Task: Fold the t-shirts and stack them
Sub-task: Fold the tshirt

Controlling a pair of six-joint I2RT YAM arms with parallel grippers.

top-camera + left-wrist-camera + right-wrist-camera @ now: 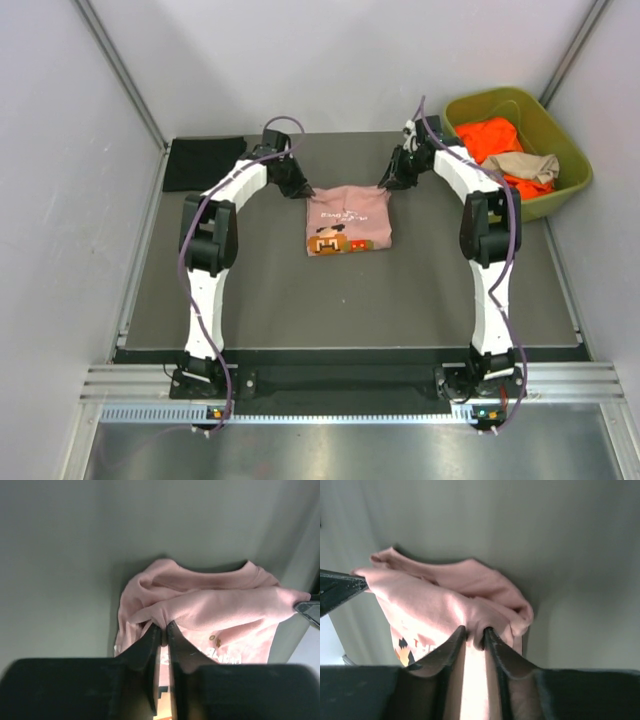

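Observation:
A dusty pink t-shirt (347,222) with a printed picture lies folded mid-table. My left gripper (300,190) is at its far left corner. In the left wrist view this gripper (164,625) is shut on a pinch of the pink cloth (210,605). My right gripper (388,183) is at the far right corner. In the right wrist view its jaws (475,630) stand slightly parted, and a fold of the pink cloth (445,600) sits between the tips. A black t-shirt (203,163) lies flat at the far left. Orange (490,138) and tan (525,165) t-shirts lie in the bin.
The olive-green bin (565,135) stands at the far right, on the dark table top. White walls close in the table on the left, the back and the right. Each wrist view shows the other gripper's fingertip at the frame edge.

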